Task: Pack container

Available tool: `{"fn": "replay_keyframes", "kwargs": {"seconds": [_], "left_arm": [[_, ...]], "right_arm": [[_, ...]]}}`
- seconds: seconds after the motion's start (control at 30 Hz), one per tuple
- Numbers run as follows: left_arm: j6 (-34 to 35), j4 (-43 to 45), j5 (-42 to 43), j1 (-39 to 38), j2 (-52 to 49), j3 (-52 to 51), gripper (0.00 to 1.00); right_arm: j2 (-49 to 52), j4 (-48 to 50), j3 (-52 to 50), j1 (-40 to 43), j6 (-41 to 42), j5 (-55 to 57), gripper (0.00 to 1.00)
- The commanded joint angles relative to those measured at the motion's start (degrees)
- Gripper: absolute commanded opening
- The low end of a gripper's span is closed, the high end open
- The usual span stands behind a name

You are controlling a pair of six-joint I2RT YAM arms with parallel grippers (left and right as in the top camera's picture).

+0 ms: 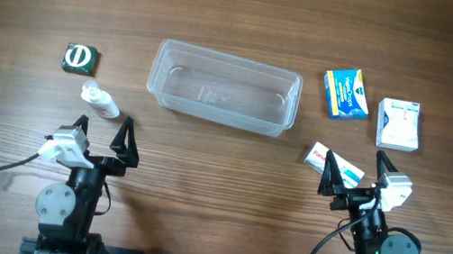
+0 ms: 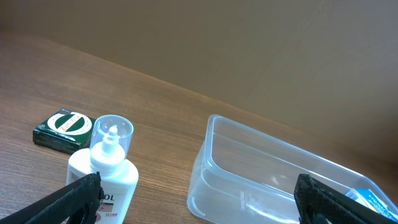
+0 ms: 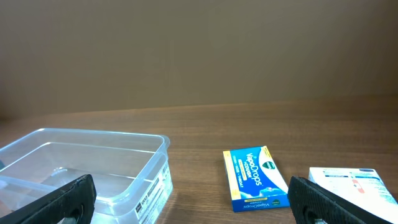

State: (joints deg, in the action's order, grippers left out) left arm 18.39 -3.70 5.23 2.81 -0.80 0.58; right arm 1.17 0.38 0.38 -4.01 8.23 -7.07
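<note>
**Inspector:** Location of the container point(image 1: 224, 87)?

**Assistant:** Middle of the table point(image 1: 246, 2), long side across, well ahead of both arms and between them. My judgement is that it sits there so that either arm can reach it.

**Inspector:** Contents?

**Assistant:** None. The floor shows bare through the clear walls in all three views. Packing has not begun.

**Inspector:** Loose goods?

**Assistant:** Five, all outside the tub. On the left are a green box point(image 1: 81, 57) and a small clear-capped bottle point(image 1: 100, 102) standing upright. On the right are a blue box point(image 1: 346, 93), a white box point(image 1: 398, 124) and a red and white box point(image 1: 335, 163). The split suggests each arm serves its own side.

**Inspector:** Tools?

**Assistant:** The left gripper point(image 1: 103, 133) is spread wide and carries nothing, with the bottle just ahead of it. The right gripper point(image 1: 354, 170) is likewise spread and empty. The red and white box lies by its inner finger, though I cannot tell whether they touch.

**Inspector:** Risks?

**Assistant:** The bottle is upright and may tip if knocked. The tub is light and may slide if knocked
</note>
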Motion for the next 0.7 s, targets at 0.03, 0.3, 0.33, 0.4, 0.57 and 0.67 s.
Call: {"fn": "replay_keyframes", "kwargs": {"seconds": [0.03,0.3,0.33,0.4,0.57,0.67], "left_arm": [[0.1,-0.4,-0.6,0.5,0.4,-0.3,1.0],[0.1,-0.4,-0.6,0.5,0.4,-0.3,1.0],[0.1,-0.4,-0.6,0.5,0.4,-0.3,1.0],[0.1,-0.4,-0.6,0.5,0.4,-0.3,1.0],[0.1,-0.4,-0.5,0.5,0.4,-0.3,1.0],[0.1,-0.4,-0.5,0.5,0.4,-0.3,1.0]], "right_arm": [[-0.2,0.1,-0.1,0.3,-0.7,-0.3,1.0],[-0.2,0.1,-0.1,0.3,-0.7,-0.3,1.0],[-0.2,0.1,-0.1,0.3,-0.7,-0.3,1.0],[-0.2,0.1,-0.1,0.3,-0.7,-0.3,1.0],[-0.2,0.1,-0.1,0.3,-0.7,-0.3,1.0],[-0.2,0.1,-0.1,0.3,-0.7,-0.3,1.0]]}}
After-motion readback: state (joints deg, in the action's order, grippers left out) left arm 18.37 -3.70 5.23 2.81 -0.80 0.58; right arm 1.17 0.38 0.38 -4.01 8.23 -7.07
